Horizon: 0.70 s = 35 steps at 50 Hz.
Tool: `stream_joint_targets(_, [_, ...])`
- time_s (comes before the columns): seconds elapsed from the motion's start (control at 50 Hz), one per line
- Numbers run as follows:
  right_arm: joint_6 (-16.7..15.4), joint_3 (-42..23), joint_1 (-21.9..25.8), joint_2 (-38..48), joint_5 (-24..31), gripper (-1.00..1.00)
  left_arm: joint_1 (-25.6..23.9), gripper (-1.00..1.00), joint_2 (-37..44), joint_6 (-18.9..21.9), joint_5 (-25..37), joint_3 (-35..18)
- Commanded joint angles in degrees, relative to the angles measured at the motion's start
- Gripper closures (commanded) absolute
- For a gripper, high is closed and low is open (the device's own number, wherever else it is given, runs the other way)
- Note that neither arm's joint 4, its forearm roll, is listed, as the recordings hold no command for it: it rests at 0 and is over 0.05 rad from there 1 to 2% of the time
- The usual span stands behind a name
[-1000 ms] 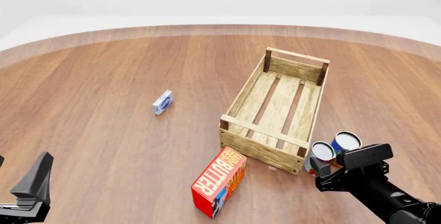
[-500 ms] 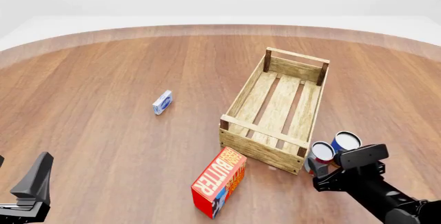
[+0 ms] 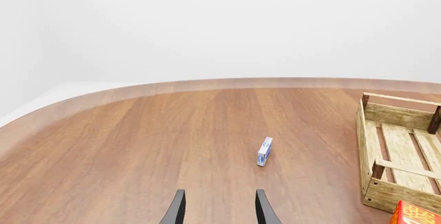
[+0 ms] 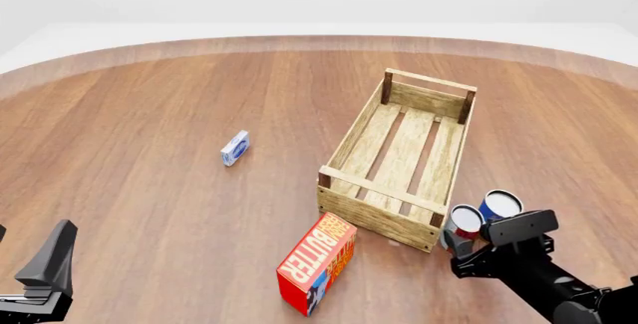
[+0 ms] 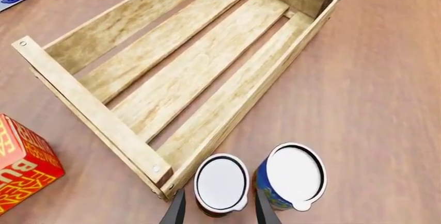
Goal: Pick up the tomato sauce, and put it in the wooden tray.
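The tomato sauce (image 4: 465,220) is a small can with a white top, standing by the near right corner of the wooden tray (image 4: 399,156). In the right wrist view the can (image 5: 221,181) sits between my right gripper's fingers (image 5: 177,209), close to the tray's corner (image 5: 155,168). My right gripper (image 4: 459,245) is open and straddles the can, with a finger on each side. My left gripper (image 4: 45,272) is open and empty at the near left, far from the can; it also shows in the left wrist view (image 3: 219,211).
A blue-and-yellow can (image 4: 501,205) stands touching or almost touching the tomato sauce on its right, also seen from the right wrist (image 5: 295,175). A red-orange butter box (image 4: 317,263) lies near the tray's near left corner. A small blue-white box (image 4: 235,148) lies mid-table.
My right gripper has crept slightly left and closer around the tomato sauce can. The cans, tray and left arm have not moved.
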Motion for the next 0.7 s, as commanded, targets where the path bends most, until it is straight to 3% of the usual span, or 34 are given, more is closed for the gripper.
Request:
stream_joint_targets(0.02, [-0.3, 0.0, -0.1, 0.1, -0.1, 1.00, 0.0, -1.00, 0.0, 0.0, 0.0, 0.0])
stream_joint_targets(0.44, [-0.6, 0.2, 0.0, -0.4, 0.5, 1.00, 0.0, -1.00, 0.0, 0.0, 0.0, 0.0])
stream_joint_targets(0.7, [-1.3, 0.4, -0.5, -5.6, 4.6, 1.00, 0.0, -1.00, 0.0, 0.0, 0.0, 0.0])
